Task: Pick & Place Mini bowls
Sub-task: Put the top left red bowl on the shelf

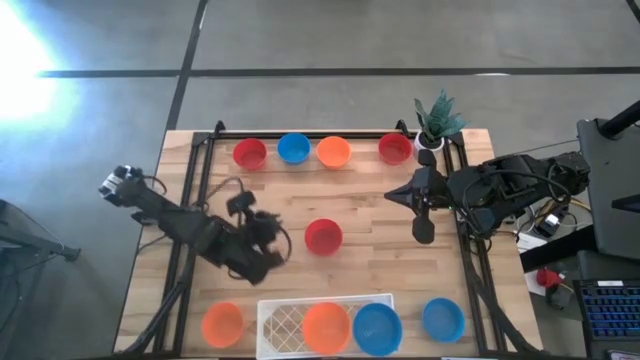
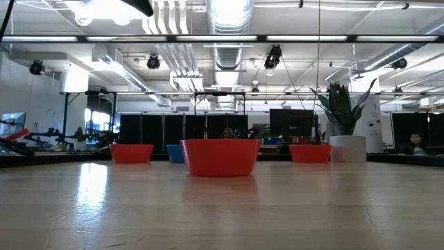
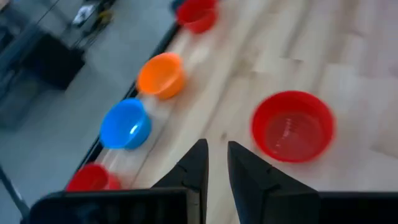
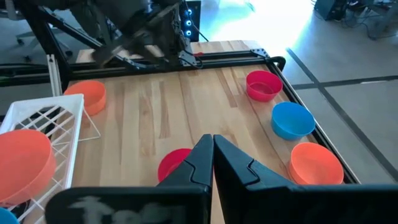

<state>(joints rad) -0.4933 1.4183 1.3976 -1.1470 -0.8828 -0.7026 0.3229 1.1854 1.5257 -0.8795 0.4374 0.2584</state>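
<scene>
A red mini bowl point(image 1: 323, 236) stands upright on the wooden table's middle. My left gripper point(image 3: 216, 163) hovers just left of it, fingers slightly apart with nothing between them; the bowl point(image 3: 292, 126) lies ahead of it, untouched. Along the far edge stand red point(image 1: 250, 153), blue point(image 1: 293, 148), orange point(image 1: 333, 152) and red point(image 1: 395, 149) bowls. An orange bowl point(image 1: 325, 326) and a blue one point(image 1: 377, 328) sit in the white tray point(image 1: 280, 322) at the near edge. My right gripper point(image 4: 212, 142) waits shut above the table's right side, holding nothing.
Outside the tray, an orange bowl point(image 1: 222, 322) stands at its left and a blue bowl point(image 1: 443, 319) at its right. A potted plant point(image 1: 437, 120) stands at the far right corner. Black rails point(image 1: 190, 200) run along the table's left and right sides.
</scene>
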